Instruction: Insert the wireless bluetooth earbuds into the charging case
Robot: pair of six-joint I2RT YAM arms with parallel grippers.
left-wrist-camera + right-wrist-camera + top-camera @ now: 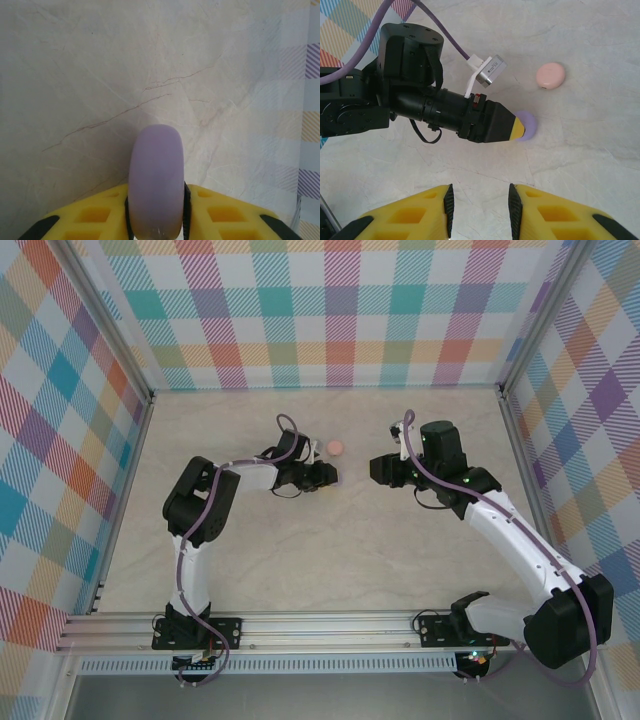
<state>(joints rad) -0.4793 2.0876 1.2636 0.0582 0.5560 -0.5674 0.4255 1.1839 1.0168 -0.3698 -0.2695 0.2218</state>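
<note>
- The left fingers [200,195] grip a purple disc [156,170] by its flat faces, close over the pale counter [330,550]. We take it for the charging case, but we cannot tell whether it is open.
- The right fingers [555,202] stand a modest way apart with nothing between them, hovering near the disc and facing the tip of the left arm [410,100].
- We cannot tell where the earbuds themselves lie; they are too small for us to pick out.
- In our judgement the task is at an early step, with the case in hand and nothing loaded. The next move likely calls for setting the case steady and opening it before any earbud goes in.
- A pink disc [550,75] lies flat on the counter a little beyond the purple one, apart from it.
- The left arm's black body and its purple cable lie to the left of the clear space between the two grippers. Any reach by the right fingers toward the disc must steer past the left fingers around it.
</note>
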